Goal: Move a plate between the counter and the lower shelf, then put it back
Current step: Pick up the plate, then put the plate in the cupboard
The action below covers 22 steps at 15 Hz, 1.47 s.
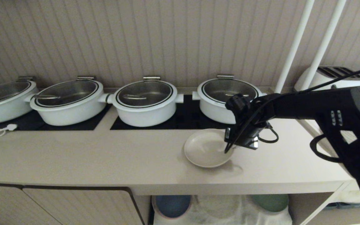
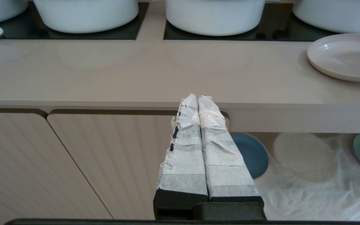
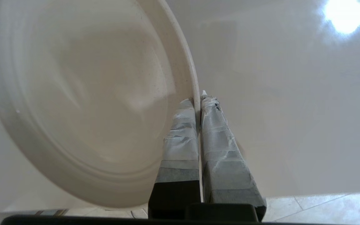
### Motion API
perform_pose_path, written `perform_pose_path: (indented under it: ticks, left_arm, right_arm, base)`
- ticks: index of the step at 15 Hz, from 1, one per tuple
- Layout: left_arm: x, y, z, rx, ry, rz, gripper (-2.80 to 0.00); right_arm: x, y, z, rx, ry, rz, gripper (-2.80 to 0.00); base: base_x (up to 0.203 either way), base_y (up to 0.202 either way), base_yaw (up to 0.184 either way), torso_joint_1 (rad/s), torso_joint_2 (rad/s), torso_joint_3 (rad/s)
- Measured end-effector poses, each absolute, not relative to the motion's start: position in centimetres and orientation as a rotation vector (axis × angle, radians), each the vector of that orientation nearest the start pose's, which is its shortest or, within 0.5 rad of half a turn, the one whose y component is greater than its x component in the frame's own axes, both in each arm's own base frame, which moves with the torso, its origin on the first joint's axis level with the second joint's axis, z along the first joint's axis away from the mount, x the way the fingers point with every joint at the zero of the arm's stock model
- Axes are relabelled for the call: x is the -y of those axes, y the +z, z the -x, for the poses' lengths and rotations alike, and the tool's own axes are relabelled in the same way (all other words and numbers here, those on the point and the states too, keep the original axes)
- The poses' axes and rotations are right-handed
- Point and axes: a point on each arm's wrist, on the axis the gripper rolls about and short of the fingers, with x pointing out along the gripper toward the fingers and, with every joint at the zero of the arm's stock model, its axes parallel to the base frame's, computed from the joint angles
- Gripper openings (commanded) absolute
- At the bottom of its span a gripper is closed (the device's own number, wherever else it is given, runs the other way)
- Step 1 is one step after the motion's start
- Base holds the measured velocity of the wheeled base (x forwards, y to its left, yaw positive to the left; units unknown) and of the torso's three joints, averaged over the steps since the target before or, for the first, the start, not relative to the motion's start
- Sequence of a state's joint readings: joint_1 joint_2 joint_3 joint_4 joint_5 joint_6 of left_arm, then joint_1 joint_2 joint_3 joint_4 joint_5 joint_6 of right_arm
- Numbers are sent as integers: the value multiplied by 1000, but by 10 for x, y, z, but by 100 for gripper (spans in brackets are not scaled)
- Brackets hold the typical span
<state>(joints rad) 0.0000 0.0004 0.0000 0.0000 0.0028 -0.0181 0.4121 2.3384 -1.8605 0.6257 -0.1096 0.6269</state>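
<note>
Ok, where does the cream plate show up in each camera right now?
Head view: the plate lies on the counter, right of centre, before the rightmost pot.
Left wrist view: far right, on the counter top.
Right wrist view: it fills the left side, its rim pinched by the right tool.
Shared landmark: the counter.

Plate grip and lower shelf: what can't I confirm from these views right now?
- Head view: right gripper and its wrist hide the plate rim where it is pinched.
- Head view: the counter edge cuts off the lower shelf.
- Left wrist view: left gripper hides part of the blue plate.
</note>
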Motion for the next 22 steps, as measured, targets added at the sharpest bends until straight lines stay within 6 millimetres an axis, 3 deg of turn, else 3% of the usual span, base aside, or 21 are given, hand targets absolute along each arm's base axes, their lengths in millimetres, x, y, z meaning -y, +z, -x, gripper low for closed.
perform_pose_path:
  ticks: [11, 22]
  left_arm:
    - [0, 75, 23, 0, 2, 18, -280]
    - [0, 75, 23, 0, 3, 18, -280]
  right_arm:
    - [-166, 137, -385, -1107, -111, -436, -280]
    - [-132, 174, -339, -1074, -128, -468, -280]
  base:
    - [0, 0, 0, 0, 0, 0]
    - [0, 0, 0, 0, 0, 0]
